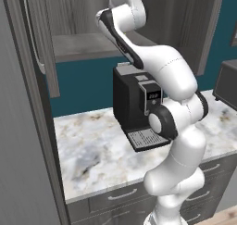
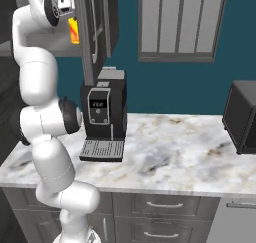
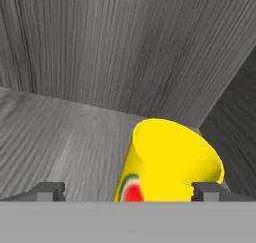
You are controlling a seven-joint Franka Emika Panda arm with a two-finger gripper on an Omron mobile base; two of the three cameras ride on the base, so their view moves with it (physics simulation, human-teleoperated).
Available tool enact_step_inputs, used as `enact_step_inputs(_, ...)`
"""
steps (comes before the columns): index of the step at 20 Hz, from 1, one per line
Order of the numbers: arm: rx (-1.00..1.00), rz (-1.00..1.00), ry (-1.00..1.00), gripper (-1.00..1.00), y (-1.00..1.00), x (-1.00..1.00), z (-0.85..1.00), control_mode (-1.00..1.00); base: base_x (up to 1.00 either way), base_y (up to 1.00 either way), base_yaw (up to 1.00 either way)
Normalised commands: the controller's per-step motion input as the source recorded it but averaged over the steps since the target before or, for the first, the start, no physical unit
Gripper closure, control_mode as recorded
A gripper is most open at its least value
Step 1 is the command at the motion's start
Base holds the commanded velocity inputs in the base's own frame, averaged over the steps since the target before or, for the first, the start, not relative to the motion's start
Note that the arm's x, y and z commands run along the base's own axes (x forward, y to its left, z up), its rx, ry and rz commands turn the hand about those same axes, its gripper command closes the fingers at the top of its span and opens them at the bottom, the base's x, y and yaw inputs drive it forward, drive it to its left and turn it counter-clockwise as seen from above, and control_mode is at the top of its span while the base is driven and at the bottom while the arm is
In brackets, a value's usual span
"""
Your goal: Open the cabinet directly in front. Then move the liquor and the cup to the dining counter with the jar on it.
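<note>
The cabinet (image 1: 78, 46) stands open, its left door (image 1: 39, 39) swung out and its right door (image 2: 97, 27) swung toward the coffee machine. The arm reaches up into it. In the hand view the yellow cup (image 3: 170, 162), with a red and green mark on its side, sits on the cabinet's grey shelf (image 3: 60, 137) close to the back wall. My gripper (image 3: 130, 191) is open, the left fingertip (image 3: 47, 189) clear of the cup and the right one overlapping its right side. From the right the cup (image 2: 74, 31) shows beside the hand. The liquor, the dining counter and the jar are out of view.
A black coffee machine (image 1: 134, 103) stands on the marble worktop (image 1: 88, 150) right under the cabinet. A dark appliance (image 2: 242, 117) sits at the worktop's right end. Grey drawers (image 2: 165, 204) run below. A tall grey panel (image 1: 18, 127) closes the left side.
</note>
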Motion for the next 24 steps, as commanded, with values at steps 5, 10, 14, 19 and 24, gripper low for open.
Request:
enact_step_inputs(5,0.00,0.00,0.02,-1.00,0.03,0.07,0.00,-1.00,0.00,0.00,0.00)
enact_step_inputs(10,0.00,0.00,-0.02,-1.00,0.05,-0.16,0.01,-1.00,0.00,0.00,0.00)
enact_step_inputs(14,0.00,0.00,0.00,-1.00,0.00,0.01,0.00,-1.00,0.00,0.00,0.00)
enact_step_inputs(19,0.00,0.00,0.01,-1.00,0.00,0.31,0.00,-1.00,0.00,0.00,0.00)
enact_step_inputs(24,0.00,0.00,0.01,-1.00,0.00,0.36,0.00,-1.00,0.00,0.00,0.00)
